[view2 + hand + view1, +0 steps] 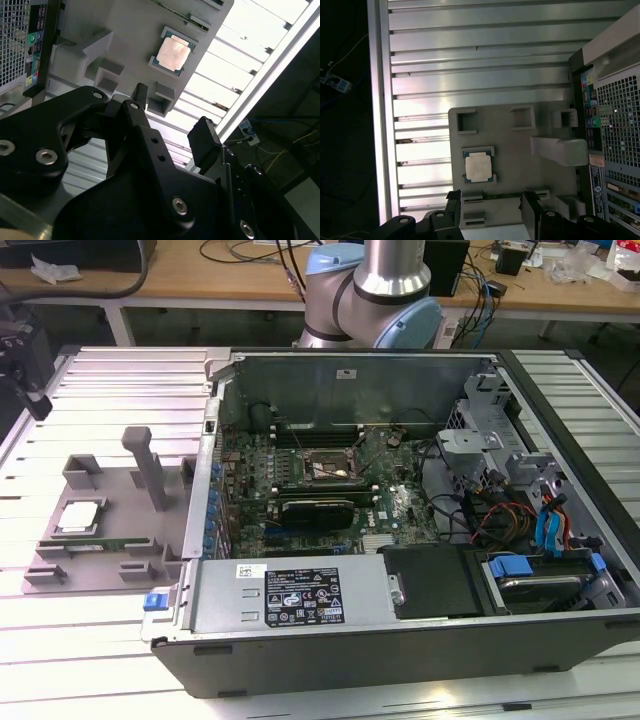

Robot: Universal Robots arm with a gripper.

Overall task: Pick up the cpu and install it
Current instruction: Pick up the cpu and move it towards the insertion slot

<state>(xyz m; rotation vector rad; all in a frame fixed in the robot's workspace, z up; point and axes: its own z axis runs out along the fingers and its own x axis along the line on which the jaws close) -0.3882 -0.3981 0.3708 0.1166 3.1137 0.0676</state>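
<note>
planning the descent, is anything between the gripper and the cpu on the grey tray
Nothing visible. The small square silver-topped cpu lies uncovered in its recess on the grey tray, with open space between it and the open black gripper. The tray's upright grey post stands off to one side.

The exterior view looks down from high over the slatted table (110, 380), the open computer case (350, 390) and the grey fixture (110, 480). Both wrist views ride close behind the gripper (491, 205), looking past it at that fixture and the cpu (479, 166) beyond its tips, the second wrist view more slantwise
</note>
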